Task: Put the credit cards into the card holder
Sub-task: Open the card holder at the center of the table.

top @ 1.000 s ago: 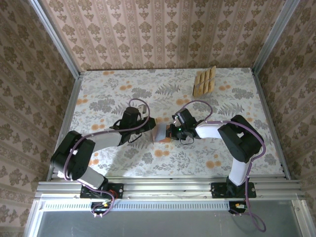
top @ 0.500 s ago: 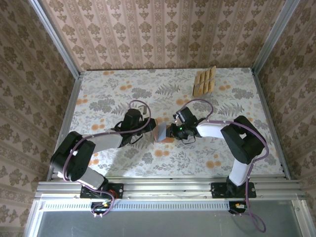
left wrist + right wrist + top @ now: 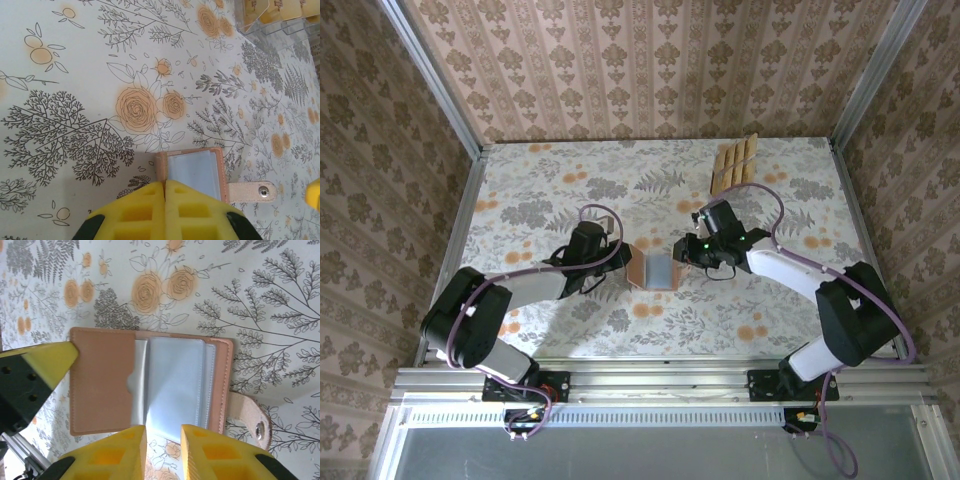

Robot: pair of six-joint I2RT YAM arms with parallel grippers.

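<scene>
The card holder (image 3: 656,271) lies open mid-frame on the floral table (image 3: 540,180). We see our left gripper (image 3: 165,186) fully closed, tips at the brown flap (image 3: 100,385); we cannot tell whether it pinches the flap. Our right gripper (image 3: 163,432), slightly parted, holds nothing above the clear pockets (image 3: 175,380). The credit cards (image 3: 734,166) stand at the upper right.

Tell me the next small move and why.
Probably swing the right tool toward the credit cards at the far right. The card holder lies open, pockets showing, the shut left tool at its flap; the right tool hovers open and empty.
</scene>
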